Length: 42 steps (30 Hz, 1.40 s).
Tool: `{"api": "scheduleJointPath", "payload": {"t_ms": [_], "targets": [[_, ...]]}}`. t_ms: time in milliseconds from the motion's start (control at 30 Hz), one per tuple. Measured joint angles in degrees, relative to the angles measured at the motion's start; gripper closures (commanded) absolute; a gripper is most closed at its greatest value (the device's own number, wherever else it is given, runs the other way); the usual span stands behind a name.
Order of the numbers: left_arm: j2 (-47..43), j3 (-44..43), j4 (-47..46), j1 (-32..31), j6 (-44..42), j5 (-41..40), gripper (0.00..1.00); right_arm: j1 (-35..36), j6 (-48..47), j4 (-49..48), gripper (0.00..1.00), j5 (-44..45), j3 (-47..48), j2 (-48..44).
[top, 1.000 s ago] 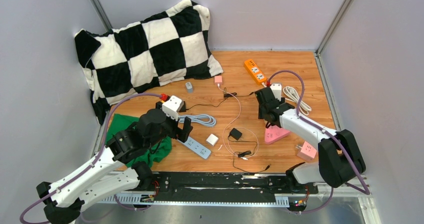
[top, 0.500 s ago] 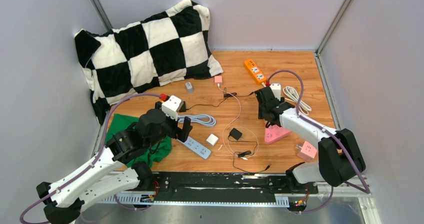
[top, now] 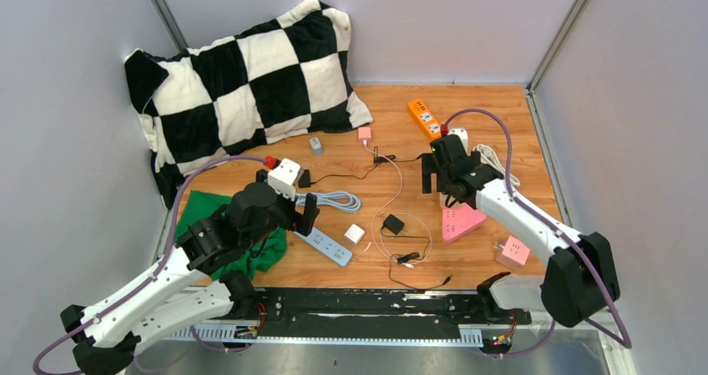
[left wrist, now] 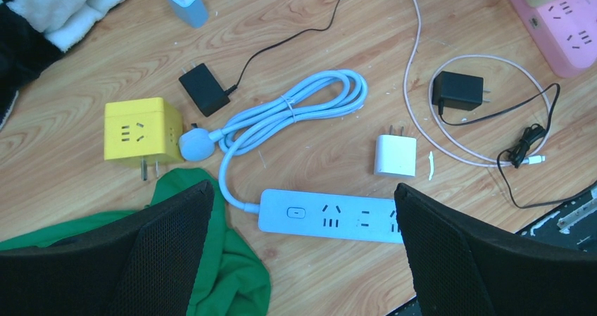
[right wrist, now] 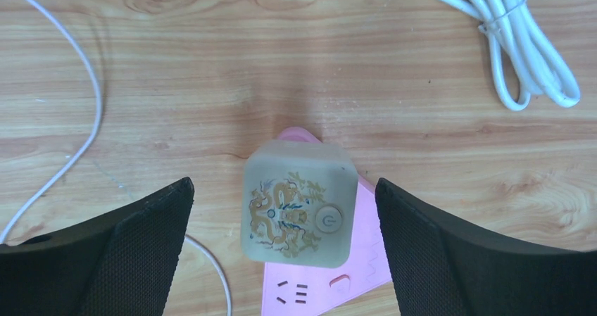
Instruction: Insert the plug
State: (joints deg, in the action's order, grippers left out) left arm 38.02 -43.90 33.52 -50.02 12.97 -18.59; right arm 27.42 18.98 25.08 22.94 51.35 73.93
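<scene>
Inspecting the bench, we find the plug (right wrist: 299,214), a beige cube with a dragon print and a round button on its top face. It stands on one corner of the pink socket block (right wrist: 362,256). We cannot tell whether its pins are fully home.

The right gripper (right wrist: 282,188) hangs directly above it with its jaws spread wide to either side, clear of the cube and holding nothing. The left gripper (left wrist: 304,189) is likewise spread and empty, over the pale blue power strip (left wrist: 331,216).

We judge the plug to be light, rigid plastic. Its walls look smooth and its corners rounded, so a light pinch may slip. The best hold is two opposite flat walls at mid-height, away from the button, with any push kept straight along the pins to avoid bending them.

Count:
- one plug
- one pink socket block
- one pale blue power strip
- one orange strip (top: 425,118)
- one yellow cube socket (left wrist: 137,131)
- one small pink cube (top: 513,250)
- two black adapters (left wrist: 204,89)
- one white charger (left wrist: 395,155)
- one chequered pillow (top: 250,83)
- one green cloth (top: 219,216)
</scene>
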Motion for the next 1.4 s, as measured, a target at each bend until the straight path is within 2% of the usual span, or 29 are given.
{"api": "scheduleJointPath", "payload": {"t_ms": [167,400,567,767,867,1100,1400], "targets": [[0.02,0.00,0.00,0.00,1.86,-0.63,0.01,1.14,-1.11,1.73,0.00,-2.91,0.92,-6.14],[2.14,0.90,-2.01,0.02,9.27,-6.27,0.10,9.05,-1.84,3.02,0.00,-5.84,1.07,-11.28],[6.45,2.29,-3.43,4.57,15.65,-7.96,0.11,14.14,-1.81,1.53,0.01,-7.69,0.09,-12.92],[12.87,3.78,-6.60,13.20,20.41,0.57,0.10,20.28,-0.68,-5.14,0.25,-11.39,-4.83,-13.20],[13.94,4.85,-7.50,14.64,21.07,4.68,0.09,23.37,-0.42,-9.20,0.36,-13.40,-6.34,-10.93],[13.14,4.96,-7.15,14.80,19.85,8.66,0.08,30.77,-1.09,-16.81,0.39,-15.30,-5.86,1.77],[7.34,5.38,-4.61,14.82,19.04,10.34,0.09,35.74,-2.62,-20.70,0.43,-16.02,-0.59,15.56]]}}
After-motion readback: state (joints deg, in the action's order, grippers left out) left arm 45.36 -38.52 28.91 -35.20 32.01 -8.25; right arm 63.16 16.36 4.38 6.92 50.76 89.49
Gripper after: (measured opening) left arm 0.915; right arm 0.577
